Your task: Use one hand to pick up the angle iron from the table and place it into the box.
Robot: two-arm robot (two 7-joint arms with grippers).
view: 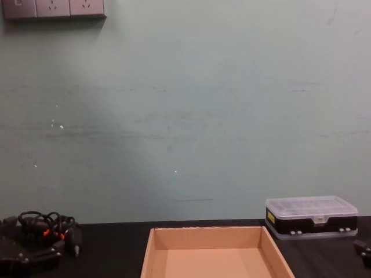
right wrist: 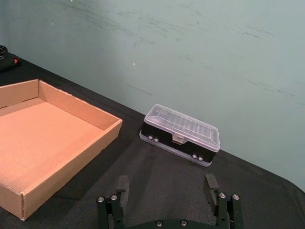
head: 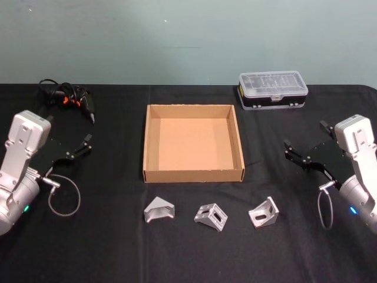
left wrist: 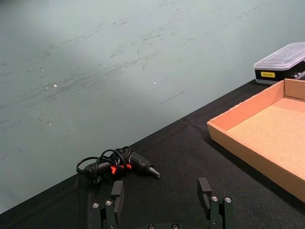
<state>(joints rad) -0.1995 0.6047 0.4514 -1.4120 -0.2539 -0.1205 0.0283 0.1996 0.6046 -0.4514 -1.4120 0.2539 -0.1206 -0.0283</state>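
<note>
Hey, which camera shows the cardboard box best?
The head view: the whole box, all four walls and its floor. Each wrist view crops the box to one end; the chest view shows its far wall, the near part cut off.

Behind the work I see a pale grey-green wall (view: pixel 191 104), matte and scuffed with faint scratches and a few small white specks (view: pixel 175 171). In the upper left of the chest view a row of grey socket plates (view: pixel 53 8) sits on it. The black matte tabletop (head: pixel 118 247) runs back to meet the wall. The light looks soft and even.
</note>
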